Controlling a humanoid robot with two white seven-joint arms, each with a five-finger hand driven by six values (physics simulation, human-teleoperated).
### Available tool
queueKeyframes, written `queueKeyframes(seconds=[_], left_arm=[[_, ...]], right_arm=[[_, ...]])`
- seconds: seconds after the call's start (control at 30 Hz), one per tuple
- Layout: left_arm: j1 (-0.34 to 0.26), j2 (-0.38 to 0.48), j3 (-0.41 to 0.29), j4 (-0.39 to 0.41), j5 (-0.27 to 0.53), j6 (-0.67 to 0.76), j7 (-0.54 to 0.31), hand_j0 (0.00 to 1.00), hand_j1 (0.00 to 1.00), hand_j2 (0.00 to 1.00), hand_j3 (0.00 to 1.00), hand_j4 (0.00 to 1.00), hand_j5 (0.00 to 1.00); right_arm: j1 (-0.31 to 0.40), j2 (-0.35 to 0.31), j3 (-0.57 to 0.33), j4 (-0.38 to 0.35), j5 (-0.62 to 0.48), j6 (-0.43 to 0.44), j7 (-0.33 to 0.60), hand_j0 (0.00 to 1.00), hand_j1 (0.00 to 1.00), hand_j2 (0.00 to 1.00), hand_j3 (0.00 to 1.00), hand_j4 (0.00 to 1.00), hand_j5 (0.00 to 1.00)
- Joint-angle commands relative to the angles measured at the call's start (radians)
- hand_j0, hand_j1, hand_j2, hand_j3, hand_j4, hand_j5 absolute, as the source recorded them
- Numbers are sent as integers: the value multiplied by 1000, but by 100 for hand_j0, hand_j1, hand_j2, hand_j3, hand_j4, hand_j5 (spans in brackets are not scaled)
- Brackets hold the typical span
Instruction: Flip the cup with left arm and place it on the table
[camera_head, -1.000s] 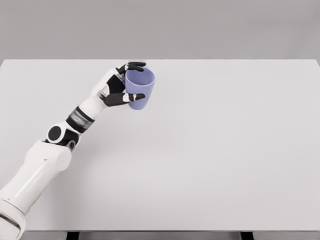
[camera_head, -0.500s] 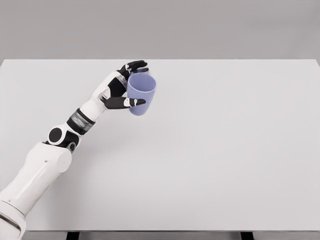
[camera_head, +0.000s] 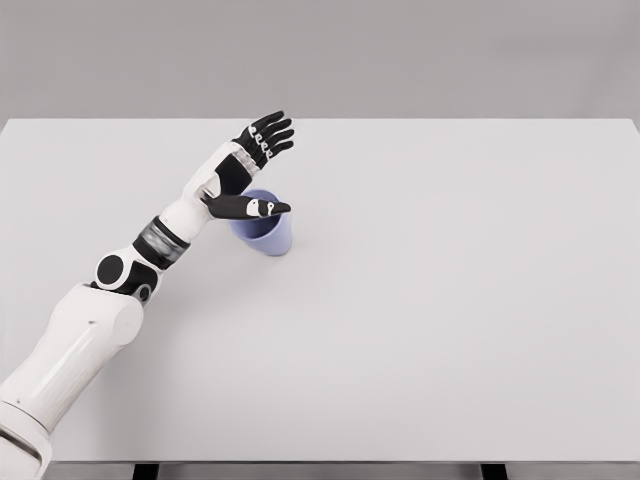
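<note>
Flat grey wall stands behind a broad, matte white table (camera_head: 450, 300) with square edges and a smooth, unmarked top. My left arm reaches in from the lower left, its shell glossy white with black rounded joints and a ribbed grey band at the wrist. My left hand (camera_head: 243, 172) is spread wide, its black fingers (camera_head: 272, 130) fanned up and away and the thumb stretched out level, gripping nothing. Just under that thumb sits the cup (camera_head: 268, 234), a smooth lavender tapered cylinder with a plain, handle-free wall, resting on the tabletop left of centre. Whether my thumb touches its rim, I cannot tell.
</note>
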Motion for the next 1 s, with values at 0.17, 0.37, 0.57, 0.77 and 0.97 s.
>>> queueKeyframes(seconds=[0.17,0.37,0.57,0.77,0.97], left_arm=[[-35,0,5,-18,-2,0,0,100,100,100,100,100,100],[-113,117,16,4,-13,0,0,100,100,100,100,100,100],[-265,410,-33,87,-735,0,0,100,100,100,100,100,100],[-291,494,-143,76,-1031,0,0,100,100,100,100,100,100],[-285,483,-146,76,-1039,0,0,100,100,100,100,100,100]], right_arm=[[0,0,0,0,-1,0,0,100,100,100,100,100,100],[0,0,0,0,1,0,0,100,100,100,100,100,100],[0,0,-1,0,-1,0,0,100,100,100,100,100,100],[0,0,0,0,-1,0,0,100,100,100,100,100,100],[0,0,-1,0,1,0,0,100,100,100,100,100,100]])
